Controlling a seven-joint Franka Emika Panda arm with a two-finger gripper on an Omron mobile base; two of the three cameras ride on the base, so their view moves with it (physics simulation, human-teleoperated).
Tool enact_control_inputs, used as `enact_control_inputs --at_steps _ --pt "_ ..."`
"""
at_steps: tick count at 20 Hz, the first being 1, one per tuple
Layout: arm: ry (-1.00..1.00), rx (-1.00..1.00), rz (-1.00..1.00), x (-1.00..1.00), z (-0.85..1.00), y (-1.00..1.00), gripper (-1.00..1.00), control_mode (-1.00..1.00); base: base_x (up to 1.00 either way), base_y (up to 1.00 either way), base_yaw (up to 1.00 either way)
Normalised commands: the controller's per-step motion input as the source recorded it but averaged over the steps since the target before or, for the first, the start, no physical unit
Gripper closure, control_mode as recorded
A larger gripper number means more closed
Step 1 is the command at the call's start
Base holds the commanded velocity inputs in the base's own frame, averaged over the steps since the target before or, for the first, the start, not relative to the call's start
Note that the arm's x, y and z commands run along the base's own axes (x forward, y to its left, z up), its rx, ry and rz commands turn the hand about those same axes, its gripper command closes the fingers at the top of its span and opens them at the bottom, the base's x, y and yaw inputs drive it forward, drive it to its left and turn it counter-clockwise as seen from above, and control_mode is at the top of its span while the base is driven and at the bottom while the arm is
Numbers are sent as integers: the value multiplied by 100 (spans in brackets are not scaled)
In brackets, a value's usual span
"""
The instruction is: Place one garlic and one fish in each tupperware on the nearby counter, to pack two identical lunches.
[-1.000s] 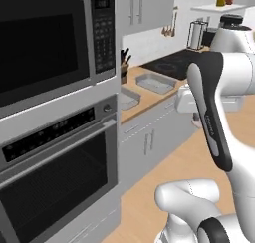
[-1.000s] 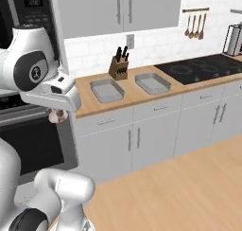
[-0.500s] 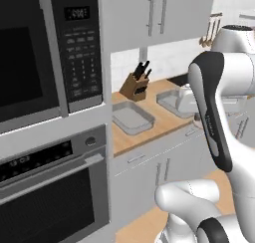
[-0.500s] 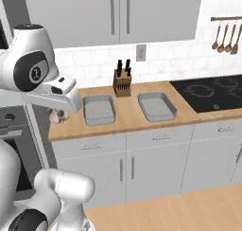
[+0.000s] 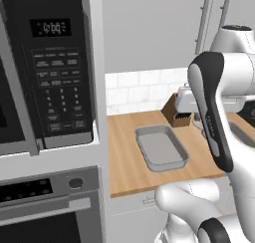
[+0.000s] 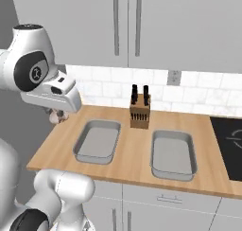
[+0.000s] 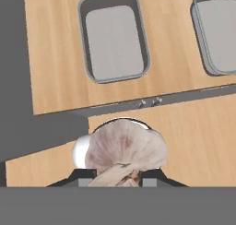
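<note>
Kitchen cabinetry, white tile and a built-in microwave frame a wooden tabletop, and over its near edge the claw is seen clamped tight on a garlic, the pinkish bulb bulging between the dark tips in the hand view. From the right base view, that same bulb peeks out beneath the white hand, above the tabletop's left end.

Just beyond, the left tupperware is waiting, bare grey inside; the right tupperware lies past the knife block, likewise unfilled. No fish can be made out in these pictures, so both lunches are judged barely begun.

For this step, the bulb should be carried forward until it is centred over the nearer container's floor rather than its wide rim, lowered close before the grip is eased, and let go gently, since a round bulb would likely roll or bounce out if dropped from height.

On the microwave, a lit display is visible, roughly "12:00", though it is too blurred to be sure; the keypad legends cannot be read.
</note>
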Motion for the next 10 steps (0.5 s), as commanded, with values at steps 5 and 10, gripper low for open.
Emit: enact_control_inputs --at_steps 5,10 --pt "0 0 0 0 0 0 100 100 13 -19 14" --pt "0 0 0 0 0 0 100 100 0 0 1"
